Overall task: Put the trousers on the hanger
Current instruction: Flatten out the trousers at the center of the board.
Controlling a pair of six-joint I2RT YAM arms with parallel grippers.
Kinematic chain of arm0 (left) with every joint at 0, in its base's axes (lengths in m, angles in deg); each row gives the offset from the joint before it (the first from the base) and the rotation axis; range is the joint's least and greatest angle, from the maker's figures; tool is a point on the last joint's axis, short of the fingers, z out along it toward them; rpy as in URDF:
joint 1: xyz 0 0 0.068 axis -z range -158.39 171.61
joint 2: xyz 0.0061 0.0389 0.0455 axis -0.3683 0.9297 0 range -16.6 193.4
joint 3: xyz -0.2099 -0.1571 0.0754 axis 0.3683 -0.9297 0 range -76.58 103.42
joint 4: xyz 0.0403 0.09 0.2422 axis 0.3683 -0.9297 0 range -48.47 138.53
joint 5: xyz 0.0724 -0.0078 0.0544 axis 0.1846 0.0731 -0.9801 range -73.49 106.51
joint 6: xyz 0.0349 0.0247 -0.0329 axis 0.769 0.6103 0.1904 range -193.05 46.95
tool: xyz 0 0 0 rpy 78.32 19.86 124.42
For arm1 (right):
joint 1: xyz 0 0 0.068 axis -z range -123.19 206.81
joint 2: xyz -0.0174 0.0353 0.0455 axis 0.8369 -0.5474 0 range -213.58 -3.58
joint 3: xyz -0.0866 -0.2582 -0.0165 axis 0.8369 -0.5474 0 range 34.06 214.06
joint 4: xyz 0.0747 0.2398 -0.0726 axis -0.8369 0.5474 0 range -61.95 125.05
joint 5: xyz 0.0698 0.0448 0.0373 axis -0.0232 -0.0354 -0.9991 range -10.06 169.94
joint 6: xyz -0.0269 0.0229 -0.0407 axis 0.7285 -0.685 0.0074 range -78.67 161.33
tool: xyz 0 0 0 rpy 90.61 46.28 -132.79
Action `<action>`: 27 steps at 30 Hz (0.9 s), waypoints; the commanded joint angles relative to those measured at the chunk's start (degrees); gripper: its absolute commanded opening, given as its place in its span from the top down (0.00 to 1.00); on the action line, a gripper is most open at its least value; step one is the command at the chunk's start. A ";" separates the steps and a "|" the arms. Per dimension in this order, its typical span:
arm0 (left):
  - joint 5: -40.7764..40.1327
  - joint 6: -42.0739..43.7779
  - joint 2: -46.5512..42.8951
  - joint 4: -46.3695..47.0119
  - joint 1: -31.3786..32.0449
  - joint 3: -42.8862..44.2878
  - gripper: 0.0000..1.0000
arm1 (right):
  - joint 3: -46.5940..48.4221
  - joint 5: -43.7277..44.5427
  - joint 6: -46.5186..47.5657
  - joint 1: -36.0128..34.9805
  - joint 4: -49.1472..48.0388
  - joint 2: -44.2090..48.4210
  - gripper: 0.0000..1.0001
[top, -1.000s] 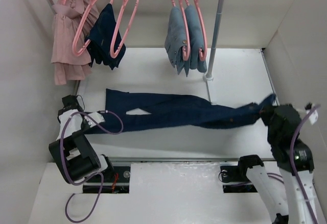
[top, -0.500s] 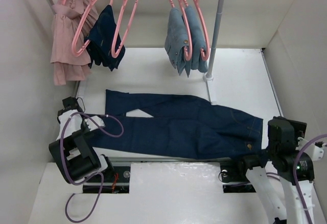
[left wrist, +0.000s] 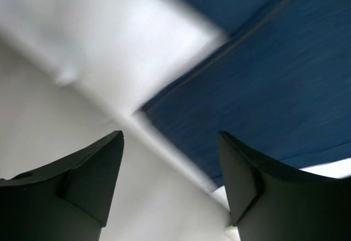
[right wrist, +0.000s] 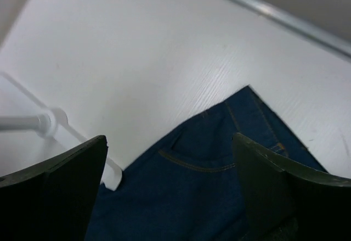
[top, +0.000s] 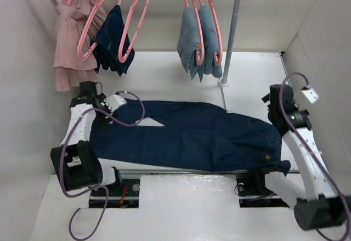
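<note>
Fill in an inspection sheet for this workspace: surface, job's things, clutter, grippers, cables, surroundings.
Surface: white table, with the trousers lying on it.
Job's things: trousers spread flat, waist towards the right arm; hanger on the rail, not yet used.
Clutter: nothing seen.
Grippers: left gripper open, empty, over a trouser edge; right gripper open, empty, above the waist end.
Cables: purple cable loops from the left arm over the trousers; second purple cable arcs by the right arm.
Surroundings: white walls; rail pole; pink garment, small navy garment and light blue jeans hanging.
</note>
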 commanded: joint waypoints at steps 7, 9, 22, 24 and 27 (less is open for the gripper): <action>-1.12 -18.91 2.26 16.32 11.11 -9.40 0.30 | 6.58 -24.81 12.72 10.67 -10.77 -24.23 0.01; -1.74 -19.45 2.96 18.43 12.43 -9.40 0.30 | 5.45 -27.61 13.52 14.08 -12.27 -26.35 0.01; -5.07 -24.20 11.04 26.44 19.91 -11.60 0.22 | 6.58 -34.74 16.77 22.19 -11.75 -44.29 0.01; -5.69 -25.69 11.75 26.44 19.91 -10.98 0.22 | 7.19 -35.80 16.77 22.19 -11.75 -45.95 0.01; -5.69 -25.69 12.28 26.97 19.91 -10.98 0.22 | 7.20 -36.94 17.38 22.19 -11.75 -47.63 0.07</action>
